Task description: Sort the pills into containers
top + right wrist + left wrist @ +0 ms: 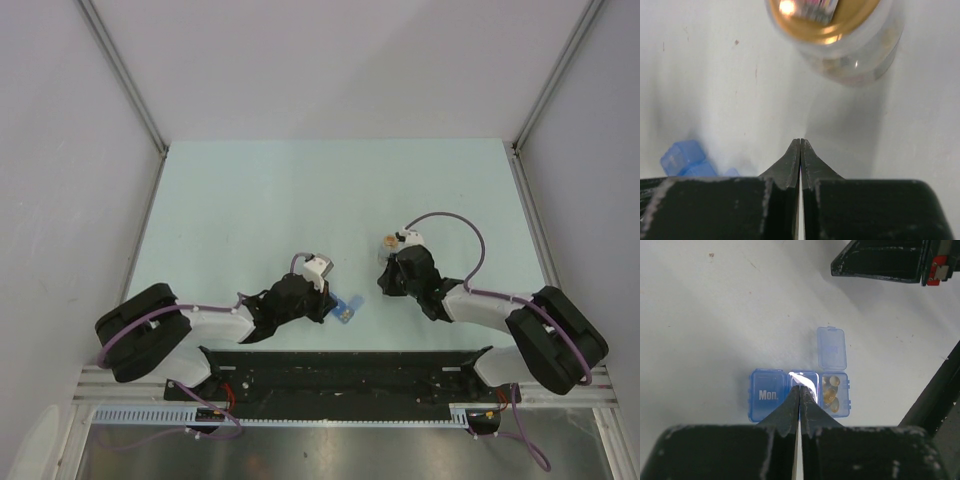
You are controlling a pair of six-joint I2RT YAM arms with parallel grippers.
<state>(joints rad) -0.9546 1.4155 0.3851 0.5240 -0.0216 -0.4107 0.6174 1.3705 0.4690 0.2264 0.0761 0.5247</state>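
A small translucent blue plastic pill box (767,395) with three joined compartments lies on the pale table (715,315). One end compartment is open and shows amber pills (831,392). The left gripper (800,386), closed and empty, points at the middle compartment. The right gripper (800,141), closed and empty, is near a clear round jar (840,45).

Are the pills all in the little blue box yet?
Partly. The translucent blue plastic pill box has amber pills in one end compartment, lid up. The shut left gripper points at the middle compartment. The clear round jar near the shut right gripper seems to hold more.
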